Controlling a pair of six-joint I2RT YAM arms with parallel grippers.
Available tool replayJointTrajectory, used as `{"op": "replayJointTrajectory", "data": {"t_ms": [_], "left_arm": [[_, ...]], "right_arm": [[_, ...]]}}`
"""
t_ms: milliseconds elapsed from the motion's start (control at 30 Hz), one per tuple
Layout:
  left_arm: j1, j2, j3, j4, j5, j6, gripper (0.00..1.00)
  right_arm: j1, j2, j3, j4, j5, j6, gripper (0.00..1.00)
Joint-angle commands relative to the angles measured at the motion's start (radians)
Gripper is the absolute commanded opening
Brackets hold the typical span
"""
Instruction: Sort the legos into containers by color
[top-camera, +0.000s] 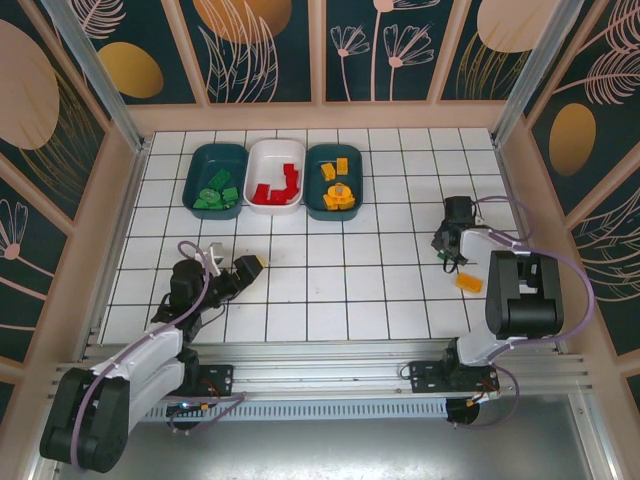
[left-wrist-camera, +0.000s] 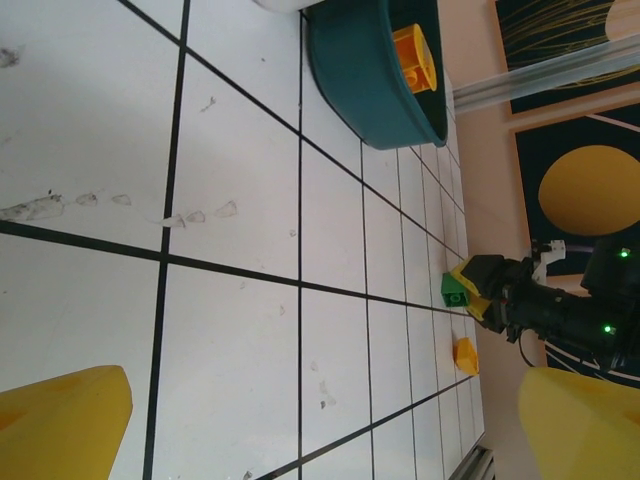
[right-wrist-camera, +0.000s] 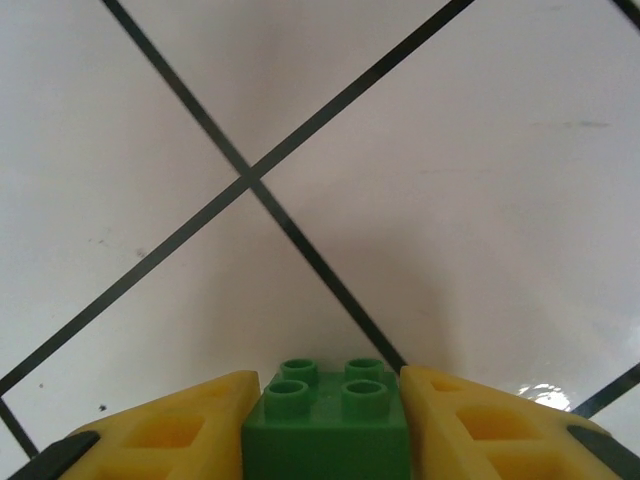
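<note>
A white tiled desk (top-camera: 330, 290) with dark grid lines sits inside wall panels (top-camera: 260, 50) printed with teal and gold leaves; along its far side three tubs stand in a row, each touching the next. The left teal tub (top-camera: 215, 158) holds the green legos (top-camera: 217, 192); the white tub (top-camera: 275, 155) in the middle holds the red legos (top-camera: 277, 186); the right teal tub (top-camera: 316, 158) holds the yellow-orange legos (top-camera: 338, 185), one of them a round ringed piece.

On the right side of the desk, well apart from the tubs, the right claw (right-wrist-camera: 330, 385) is clamped on a green brick (right-wrist-camera: 326, 425); its yellow fingers (right-wrist-camera: 200, 420) press on both flanks of the brick, studs facing the wrist camera, low over a crossing of grid lines. A lone orange brick (top-camera: 468, 283) lies on the desk just beside that claw, on the near side.

The left claw (left-wrist-camera: 325, 390) hangs over the near left part of the desk, its fingers spread wide with nothing between them; from its wrist view the right teal tub and the other claw's green brick can be seen across the tiles.
</note>
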Motion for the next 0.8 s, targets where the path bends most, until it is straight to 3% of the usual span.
{"op": "replayJointTrajectory", "data": {"t_ms": [0, 167, 267, 400, 500, 600, 667, 767], "left_arm": [[-0.003, -0.035, 0.023, -0.024, 0.008, 0.028, 0.99], [-0.002, -0.090, 0.037, -0.122, -0.039, 0.036, 0.99], [-0.003, -0.136, 0.078, -0.272, -0.162, 0.047, 0.98], [0.002, -0.106, 0.127, -0.367, -0.337, 0.060, 0.99], [0.063, -0.029, 0.150, -0.403, -0.387, 0.060, 0.99], [0.221, -0.001, 0.132, -0.406, -0.336, 0.028, 0.99], [0.293, -0.020, 0.118, -0.423, -0.320, 0.002, 0.99], [0.315, -0.083, 0.121, -0.472, -0.338, -0.005, 0.98]], "right_arm": [[0.028, 0.011, 0.024, -0.025, 0.012, 0.001, 0.42], [0.112, -0.029, 0.016, -0.010, 0.025, 0.033, 0.31], [0.229, -0.091, 0.056, -0.030, 0.059, 0.080, 0.29], [0.456, -0.099, 0.173, 0.017, 0.077, 0.146, 0.28], [0.626, 0.026, 0.311, 0.108, 0.062, 0.145, 0.28], [0.745, 0.213, 0.503, 0.204, 0.017, 0.099, 0.28], [0.789, 0.340, 0.651, 0.218, -0.010, 0.069, 0.28], [0.825, 0.535, 0.901, 0.222, -0.059, 0.034, 0.28]]}}
